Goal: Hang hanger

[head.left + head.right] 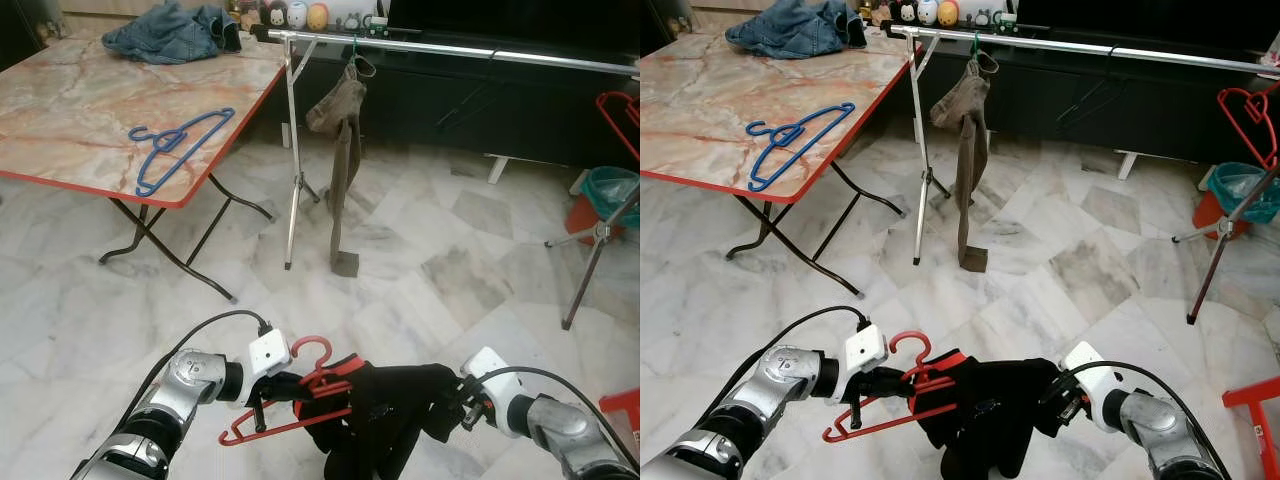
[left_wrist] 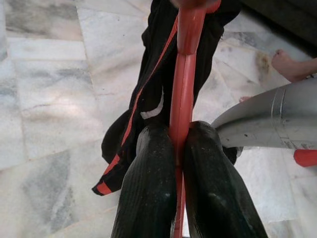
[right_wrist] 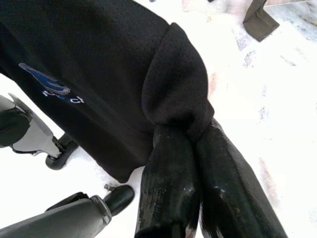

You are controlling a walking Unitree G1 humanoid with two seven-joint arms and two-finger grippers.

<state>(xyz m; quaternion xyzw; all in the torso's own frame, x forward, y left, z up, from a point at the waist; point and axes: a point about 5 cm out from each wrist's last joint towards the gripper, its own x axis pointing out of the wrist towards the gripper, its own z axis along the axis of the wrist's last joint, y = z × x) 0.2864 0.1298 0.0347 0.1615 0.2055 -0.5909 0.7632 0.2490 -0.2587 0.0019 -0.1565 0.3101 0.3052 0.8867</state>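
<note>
While left gripper [image 2: 179, 148] pinches red plastic hanger [image 1: 300, 395], black mesh garment [image 3: 99, 74] drapes.

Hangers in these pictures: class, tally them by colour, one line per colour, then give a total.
Red: 2, the red hanger held by the left gripper, and one at the right edge
Blue: 1, the blue hanger on the table
Green: 1, the green hanger holding the brown cloth on the rail
Black: 1, the black hanger on the rail
Total: 5

Silver jointed arms carry white wrist blocks, looping black cables and seemingly matte black fingers [image 2: 148, 193].
</note>
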